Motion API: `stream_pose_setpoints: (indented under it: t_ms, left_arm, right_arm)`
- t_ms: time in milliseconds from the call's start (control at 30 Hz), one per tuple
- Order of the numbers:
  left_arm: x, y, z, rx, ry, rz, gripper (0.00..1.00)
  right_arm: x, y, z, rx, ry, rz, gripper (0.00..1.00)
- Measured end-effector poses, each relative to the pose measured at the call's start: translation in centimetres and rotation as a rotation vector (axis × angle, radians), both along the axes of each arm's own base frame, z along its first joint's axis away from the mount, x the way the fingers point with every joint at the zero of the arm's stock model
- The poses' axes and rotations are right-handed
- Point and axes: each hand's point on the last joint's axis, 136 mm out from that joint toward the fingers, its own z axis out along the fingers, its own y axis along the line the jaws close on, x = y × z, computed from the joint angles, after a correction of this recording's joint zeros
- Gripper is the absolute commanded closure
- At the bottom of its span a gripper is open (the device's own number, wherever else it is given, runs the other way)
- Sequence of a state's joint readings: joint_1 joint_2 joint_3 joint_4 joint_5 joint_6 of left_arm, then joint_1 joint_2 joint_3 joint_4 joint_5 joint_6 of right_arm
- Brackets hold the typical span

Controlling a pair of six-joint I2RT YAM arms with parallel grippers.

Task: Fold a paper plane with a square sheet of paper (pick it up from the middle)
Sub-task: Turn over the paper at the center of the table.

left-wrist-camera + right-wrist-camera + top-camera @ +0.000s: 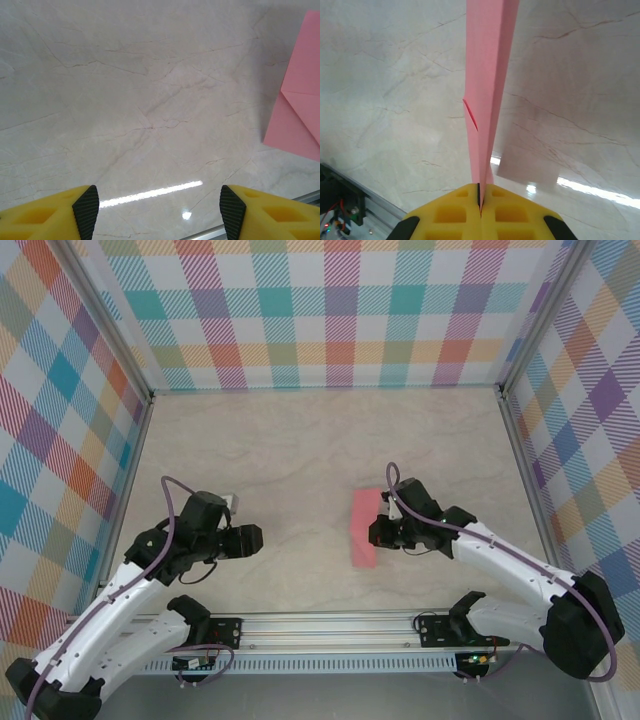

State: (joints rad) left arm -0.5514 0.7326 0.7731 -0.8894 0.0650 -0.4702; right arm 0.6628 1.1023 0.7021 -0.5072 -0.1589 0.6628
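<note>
Shows at right wrist the right tool (480, 194) pinched shut on folded pink paper (487, 75); at left wrist, left tool (159, 209) gaping, empty.

Pale marble-veined table (300, 440) with a metal rail (330, 625) along its near edge

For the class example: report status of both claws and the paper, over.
Left claw open, empty. Right claw shut on folded pink paper. Nothing in the way.
</note>
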Motion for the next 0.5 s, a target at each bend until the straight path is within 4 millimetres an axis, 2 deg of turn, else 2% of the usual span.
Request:
stream_pose_setpoints:
  t_ms: [100,167,267,400,500]
  left_arm:
    - [0.0,0.0,0.2,-0.005,-0.007,0.0,0.3]
    - [0.0,0.0,0.1,-0.004,-0.006,0.001,0.3]
    - [0.1,0.1,0.1,0.003,-0.007,0.005,0.29]
    - [0.1,0.3,0.1,0.01,-0.011,0.011,0.28]
    - [0.2,0.5,0.3,0.014,-0.025,0.019,0.27]
  right_arm:
    - [0.5,-0.7,1.6,-0.064,-0.03,0.008,0.97]
    - [1.4,-1.1,2.9,-0.129,-0.05,0.012,0.97]
    - [2.9,-1.2,3.8,-0.247,-0.066,0.018,0.98]
    - [4.6,-1.8,3.0,-0.503,-0.043,0.021,1.0]
    - [5.8,-2.1,1.6,-0.698,-0.019,0.014,1.0]
